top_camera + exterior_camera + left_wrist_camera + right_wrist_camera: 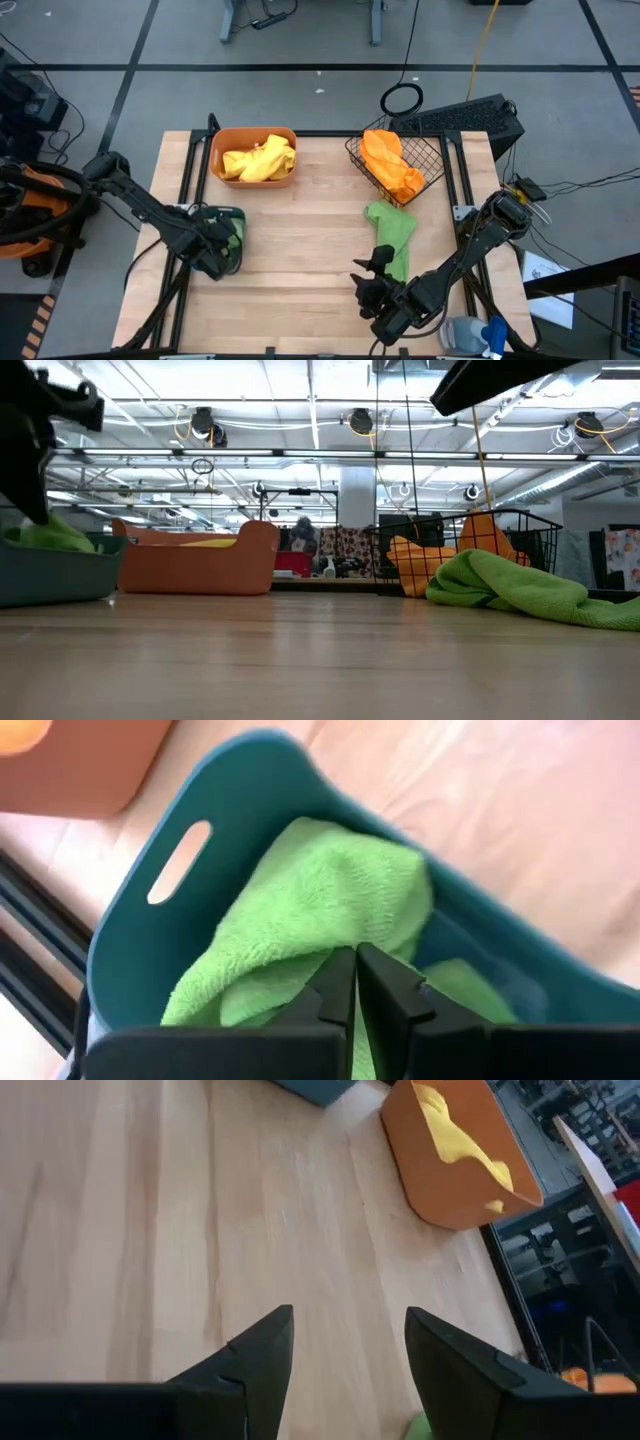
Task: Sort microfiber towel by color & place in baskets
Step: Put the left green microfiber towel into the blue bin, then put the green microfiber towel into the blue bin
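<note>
From above, the left hand (222,243) sits over the teal tub (236,214) at the bench's (300,250) left edge, and only a sliver of green shows there. The left wrist view fills that in: a green towel (330,910) bunched inside the tub, with the hand's fingers (340,985) pressed together, empty, just above the cloth. The right hand (372,285) hovers near the front edge, its fingers (255,1355) parted over bare wood, holding nothing; its own view shows the gap clearly, and the high view shows it too. A second green towel (392,228) lies loose on the bench just behind that hand, reaching toward the wire basket (425,150) at the back right, which holds an orange towel (390,163). The orange tub (254,180) at the back left holds a yellow towel (260,158). The low view shows the loose green towel heaped in a soft mound, its height hidden from above.
</note>
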Tool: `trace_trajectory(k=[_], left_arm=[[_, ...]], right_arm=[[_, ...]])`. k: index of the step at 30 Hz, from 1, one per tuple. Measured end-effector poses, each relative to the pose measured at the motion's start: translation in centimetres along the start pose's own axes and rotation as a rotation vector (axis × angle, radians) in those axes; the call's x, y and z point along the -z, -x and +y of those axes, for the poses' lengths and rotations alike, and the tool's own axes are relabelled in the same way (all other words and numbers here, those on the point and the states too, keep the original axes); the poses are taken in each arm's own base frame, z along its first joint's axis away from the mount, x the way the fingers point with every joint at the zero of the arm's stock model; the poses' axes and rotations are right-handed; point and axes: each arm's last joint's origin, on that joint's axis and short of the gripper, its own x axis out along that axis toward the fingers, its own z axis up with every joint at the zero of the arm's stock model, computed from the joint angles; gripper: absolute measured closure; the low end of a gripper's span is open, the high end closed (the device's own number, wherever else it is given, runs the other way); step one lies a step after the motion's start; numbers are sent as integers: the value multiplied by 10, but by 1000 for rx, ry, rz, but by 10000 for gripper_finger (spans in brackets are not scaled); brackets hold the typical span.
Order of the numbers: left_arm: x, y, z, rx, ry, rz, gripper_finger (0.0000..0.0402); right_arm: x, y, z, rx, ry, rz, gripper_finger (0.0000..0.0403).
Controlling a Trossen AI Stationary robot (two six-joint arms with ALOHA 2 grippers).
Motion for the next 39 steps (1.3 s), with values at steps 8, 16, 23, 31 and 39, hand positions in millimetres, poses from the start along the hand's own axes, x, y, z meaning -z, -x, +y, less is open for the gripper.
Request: trace_trajectory(k=[8,16,23,31,39], left_arm=[[-16,45,-11,105,28,-206,368],[-30,58,-26,164,8,-521,368],[-39,60,-36,142,42,-761,368],[-36,46,-41,131,38,-769,368],[-37,47,-44,161,55,-769,368]], right_arm=[[17,2,-8,-27,-58,193,220],[36,-3,-23,119,-250,330,219],[72,-36,-19,77,-322,495,137],[112,-64,-28,221,-545,536,74],[130,-85,-28,234,-682,411,74]])
